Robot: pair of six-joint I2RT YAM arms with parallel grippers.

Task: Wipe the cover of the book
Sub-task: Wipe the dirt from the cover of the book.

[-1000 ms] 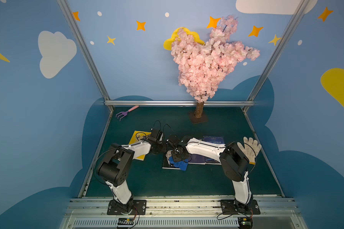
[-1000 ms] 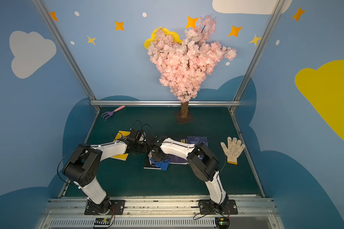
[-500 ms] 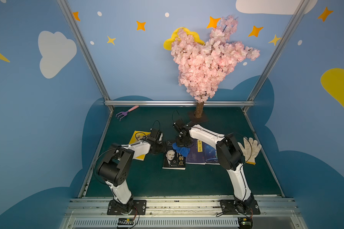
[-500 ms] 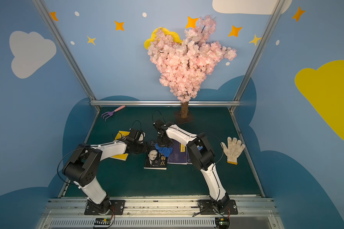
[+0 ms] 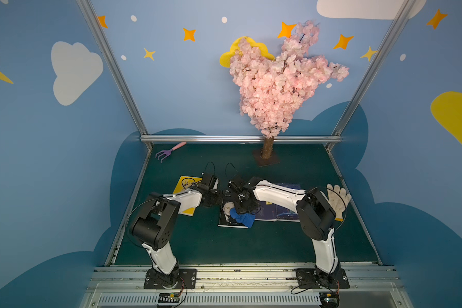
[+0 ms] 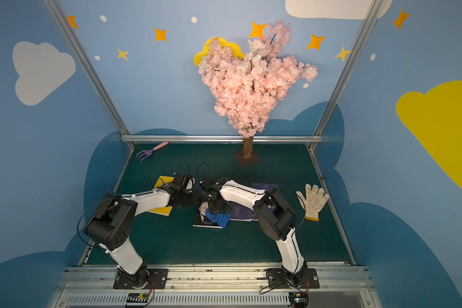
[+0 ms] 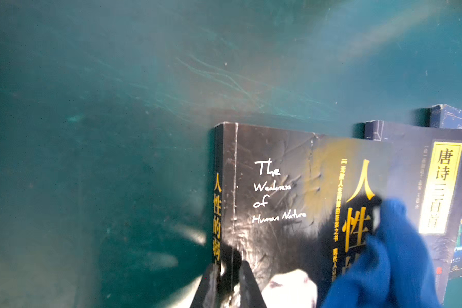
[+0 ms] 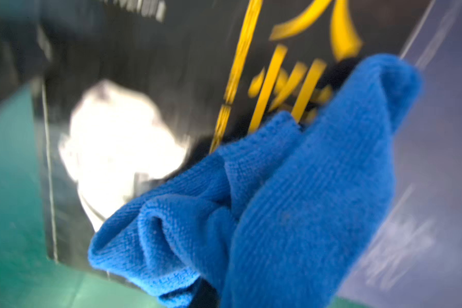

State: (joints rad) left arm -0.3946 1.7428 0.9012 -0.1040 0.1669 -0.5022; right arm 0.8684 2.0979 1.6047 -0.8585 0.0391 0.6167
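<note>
While we scan the green tabletop [image 5: 224, 248] from its left side, we first meet a purple rake [image 5: 168, 152] with a pink handle, lying in the far left corner. Nearer to us a yellow book [image 5: 183, 184] lies flat, partly under the left arm.

Next comes the left pincer [image 7: 228, 266]. In the left wrist view its two fingers straddle the spine edge of the black book [image 5: 227, 220], one on the cover and one on the spine side, closed on that edge. The black book lies flat near the middle of the tabletop, cover up, showing gold characters, white handwritten English and a pale portrait.

On the right part of that cover a bunched blue cloth [image 5: 244, 218] touches the surface, covering part of the gold title. The right pincer [image 5: 244, 208] sits directly above it, clamped shut on the cloth. The right wrist view is blurred, and the cloth hides the fingertips there.

Right against the black book, two dark blue books [image 5: 280, 213] lie side by side, partly under the right arm. Behind them, at the far edge, a pink blossom tree [image 5: 277, 88] stands upright on a brown square base. Farthest right, a white glove [image 5: 337, 198] lies flat beside the right rail.
</note>
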